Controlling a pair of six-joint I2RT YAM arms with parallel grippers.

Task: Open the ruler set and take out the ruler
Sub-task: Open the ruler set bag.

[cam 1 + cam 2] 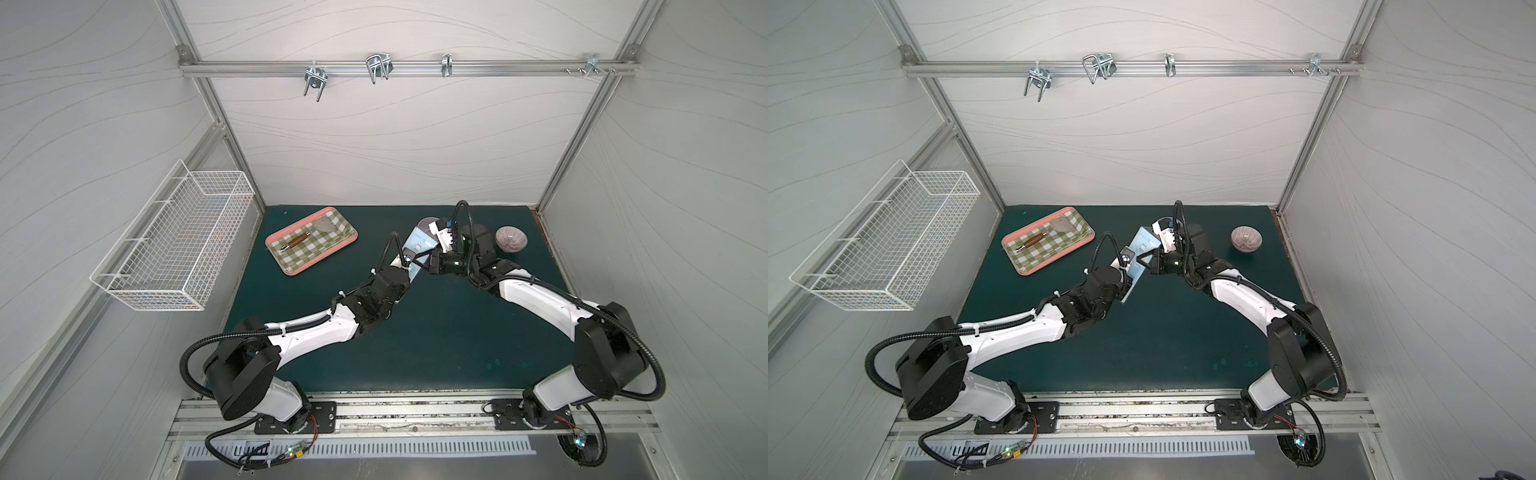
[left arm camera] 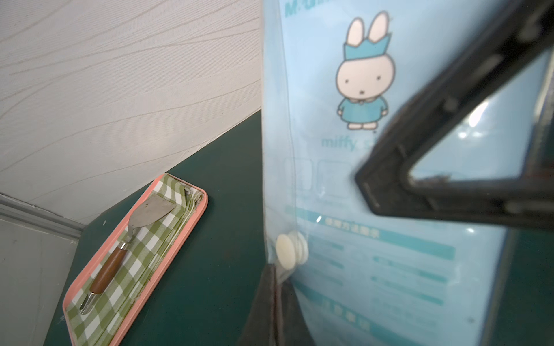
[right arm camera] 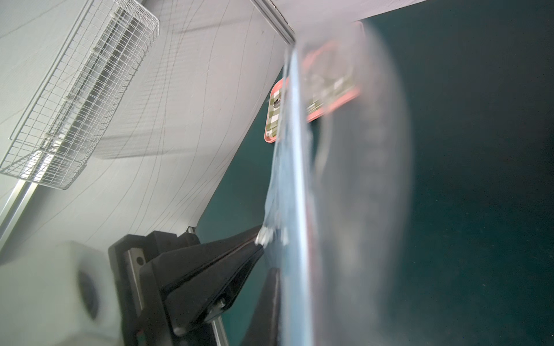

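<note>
Ruler set [image 1: 420,243] hangs tilted above the mat [image 1: 436,340] in both top views, held up between the arms. The tray [image 1: 276,257] lies at its 9 o'clock and the bowl [image 1: 511,239] at its 3 o'clock, while the left gripper [image 1: 411,269] meets it from 7 o'clock and the right gripper [image 1: 433,259] from 4 o'clock. In the left wrist view its rabbit print faces the camera and the left jaws are clamped on the sleeve edge just beside a white snap [image 2: 289,251]; in the right wrist view it is edge-on and blurred, with the left jaws pinched together on its flap and the right jaws closed on its edge.
</note>
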